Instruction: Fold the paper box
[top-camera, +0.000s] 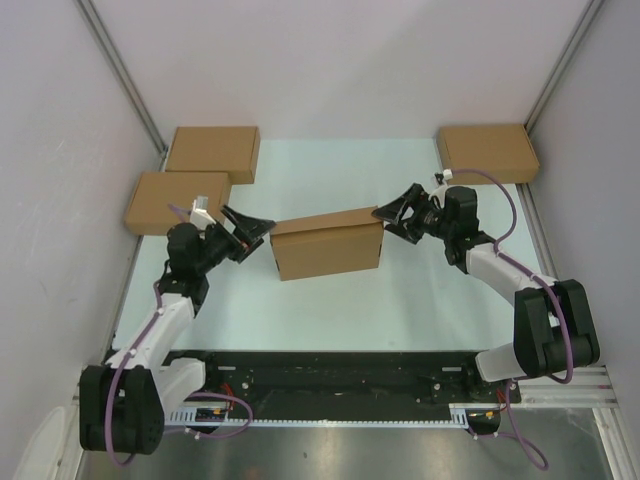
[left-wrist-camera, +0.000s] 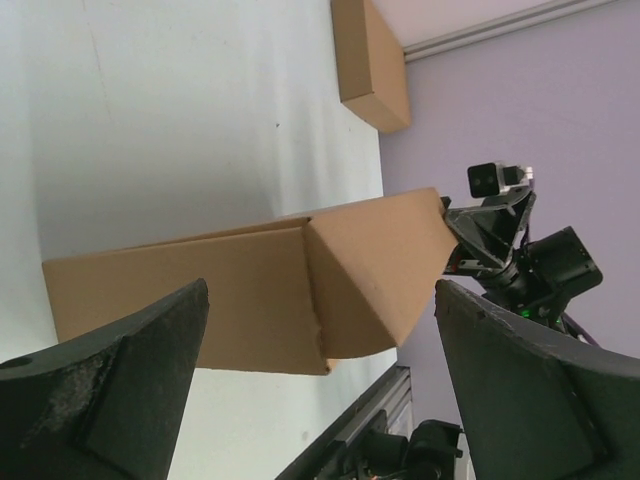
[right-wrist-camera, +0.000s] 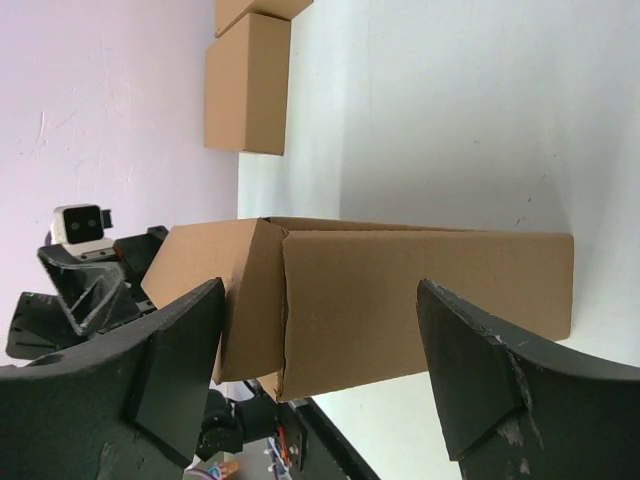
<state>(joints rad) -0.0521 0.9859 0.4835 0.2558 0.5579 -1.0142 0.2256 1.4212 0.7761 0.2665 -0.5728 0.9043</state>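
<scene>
Just left of the paper box, the left fingers stand spread, released, facing its end panel. The box rests folded up on the bench. Just right of it, the right fingers gape empty, probably bracketing it to square the ends.

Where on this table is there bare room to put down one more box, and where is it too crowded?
Free: the table strip between the back-left cardboard box and the back-right cardboard box, and the strip between the paper box and the black base rail. Crowded: both ends of the paper box, where the left gripper and right gripper stand.
</scene>
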